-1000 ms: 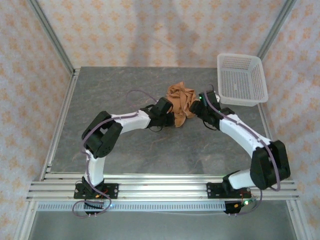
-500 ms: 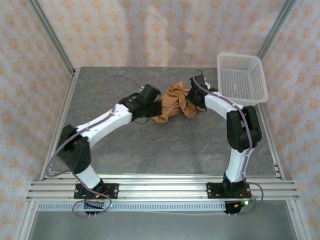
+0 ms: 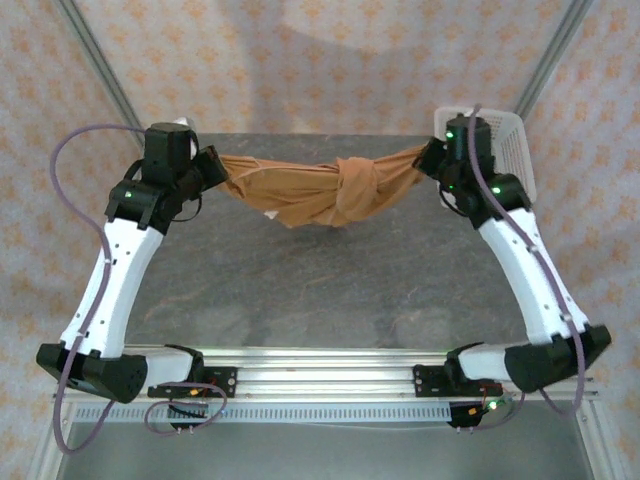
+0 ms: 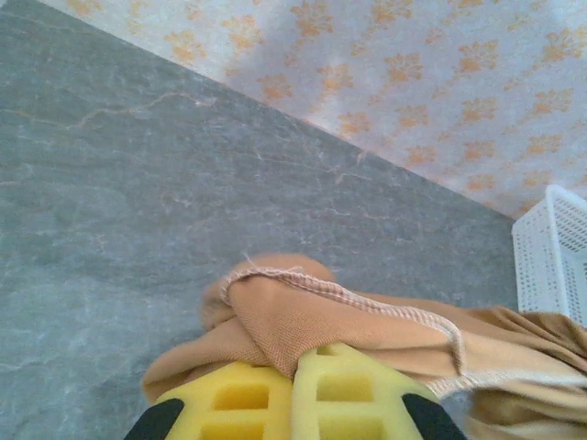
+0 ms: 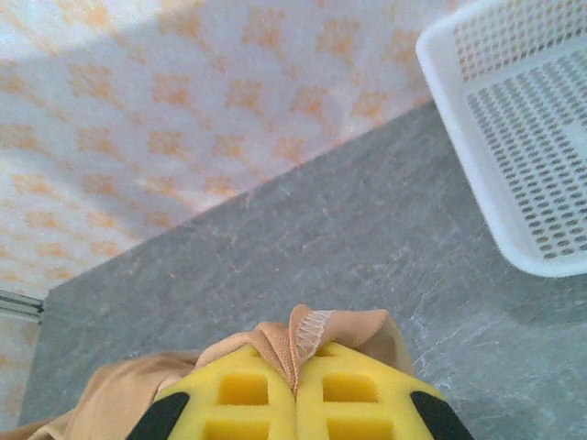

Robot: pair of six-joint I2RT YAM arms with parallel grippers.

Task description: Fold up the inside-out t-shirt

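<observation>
The inside-out t-shirt is orange-tan cloth, stretched in the air between both arms above the far half of the table, sagging and bunched in a twisted knot near its middle. My left gripper is shut on its left end; in the left wrist view the yellow pads pinch a fold with a stitched hem. My right gripper is shut on the right end; its yellow pads clamp a small tuft of hem.
A white perforated basket sits at the far right corner of the grey table, close behind the right gripper. Patterned walls and metal frame posts enclose the table on three sides.
Both grippers, which were low beside the crumpled shirt on the table, have lifted and spread apart to the far left and right, pulling the shirt up and out into a hanging band.
</observation>
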